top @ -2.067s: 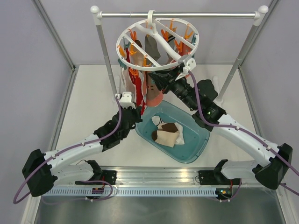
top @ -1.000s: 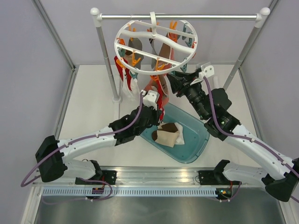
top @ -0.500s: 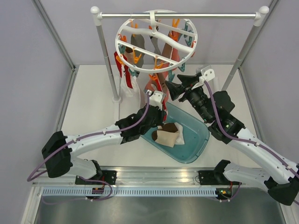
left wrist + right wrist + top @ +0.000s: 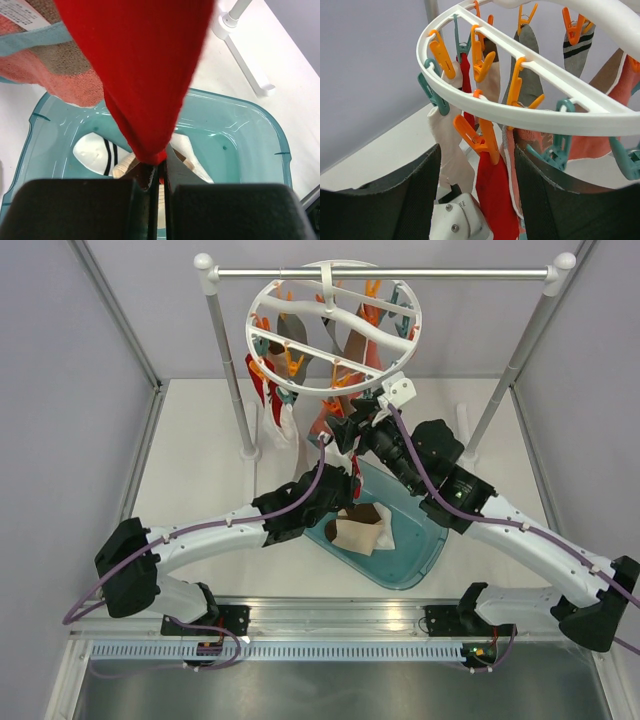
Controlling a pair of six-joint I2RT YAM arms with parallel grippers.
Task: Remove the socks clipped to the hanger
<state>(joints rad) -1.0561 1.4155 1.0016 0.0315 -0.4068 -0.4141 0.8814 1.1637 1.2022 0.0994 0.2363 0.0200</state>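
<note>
While the hanger [image 4: 335, 328] hung from the rail [image 4: 400, 273], the teal bin [image 4: 425, 540] below held a beige sock [image 4: 358, 533]. Seen from the left wrist, the left gripper [image 4: 158, 172] was pinched tight on the red sock [image 4: 145, 75] above the teal bin, where a striped sock [image 4: 95, 152] also lay. Seen from the right wrist, the right gripper [image 4: 477, 167] stood open around the orange clip [image 4: 479, 137] holding that red sock.

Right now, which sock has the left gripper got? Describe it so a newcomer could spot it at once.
Find the white round hanger; on its near rim, an orange clip holds a plain red sock. It hangs between a pale sock and a coral cloth, and it alone runs down over the teal bin into the shut left gripper.
</note>
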